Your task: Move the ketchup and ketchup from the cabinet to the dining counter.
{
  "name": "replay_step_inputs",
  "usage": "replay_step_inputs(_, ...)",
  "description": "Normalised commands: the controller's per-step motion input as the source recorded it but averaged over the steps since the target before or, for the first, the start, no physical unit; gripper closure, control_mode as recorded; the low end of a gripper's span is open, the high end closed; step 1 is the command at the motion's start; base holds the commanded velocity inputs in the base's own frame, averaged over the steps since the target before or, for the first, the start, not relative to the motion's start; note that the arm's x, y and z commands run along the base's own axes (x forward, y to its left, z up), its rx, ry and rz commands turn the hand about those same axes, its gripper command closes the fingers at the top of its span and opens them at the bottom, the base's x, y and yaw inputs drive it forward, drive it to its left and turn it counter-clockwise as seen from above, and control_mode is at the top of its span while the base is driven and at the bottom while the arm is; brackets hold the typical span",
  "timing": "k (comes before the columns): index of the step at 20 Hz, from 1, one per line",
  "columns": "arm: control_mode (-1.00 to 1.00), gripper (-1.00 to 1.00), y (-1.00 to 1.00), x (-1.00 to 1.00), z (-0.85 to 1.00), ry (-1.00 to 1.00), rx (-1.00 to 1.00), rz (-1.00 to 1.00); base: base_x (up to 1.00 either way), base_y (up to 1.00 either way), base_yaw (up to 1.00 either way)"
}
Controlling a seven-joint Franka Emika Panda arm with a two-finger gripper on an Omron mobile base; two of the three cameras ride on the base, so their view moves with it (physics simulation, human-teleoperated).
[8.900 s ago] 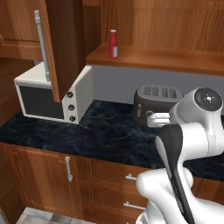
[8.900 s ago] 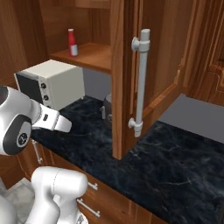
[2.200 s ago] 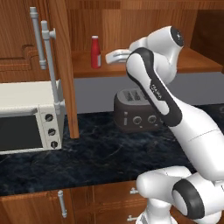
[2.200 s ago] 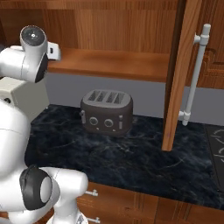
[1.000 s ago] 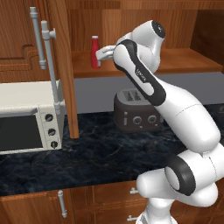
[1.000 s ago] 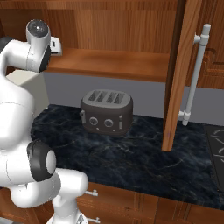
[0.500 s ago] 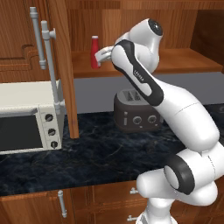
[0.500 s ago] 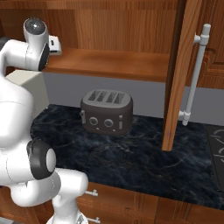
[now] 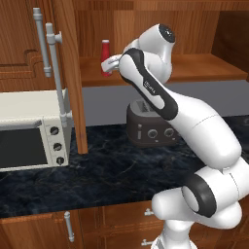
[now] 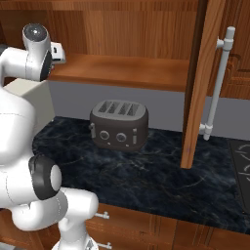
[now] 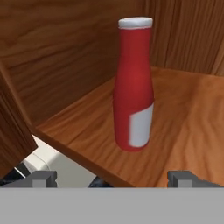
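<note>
Ketchup (image 11: 133,87), blank white label, upright on cabinet (image 11: 192,118) shelf

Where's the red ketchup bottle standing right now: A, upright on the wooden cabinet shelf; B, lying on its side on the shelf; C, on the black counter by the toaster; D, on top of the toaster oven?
A: the ketchup bottle stands upright on the cabinet shelf, ahead of the open end effector.

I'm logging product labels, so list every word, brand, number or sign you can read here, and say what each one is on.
No readable text anywhere.
Ketchup bottle: its white label patch is blank, no letters or logo.
Toaster: knobs on the front, no legible markings.
Toaster oven: three dials, any marks around them too small to read.
Cabinet and counter: no writing.
</note>
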Motion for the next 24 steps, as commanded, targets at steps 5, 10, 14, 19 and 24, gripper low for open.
replay_step_inputs(5, -1.00, -1.00, 0.11, 0.04, -0.05, 0.00, 0.00, 0.00, 0.00, 0.00, 0.00)
replay_step_inputs(10, -1.00, -1.00, 0.01, 0.12, 0.00, 0.00, 0.00, 0.00, 0.00, 0.00, 0.00)
replay_step_inputs(14, -1.00, -1.00, 0.03, 0.17, 0.00, 0.00, 0.00, 0.00, 0.00, 0.00, 0.00)
replay_step_inputs(19, -1.00, -1.00, 0.02, 0.19, 0.00, 0.00, 0.00, 0.00, 0.00, 0.00, 0.00)
replay_step_inputs(24, -1.00, -1.00, 0.10, 0.20, 0.00, 0.00, 0.00, 0.00, 0.00, 0.00, 0.00)
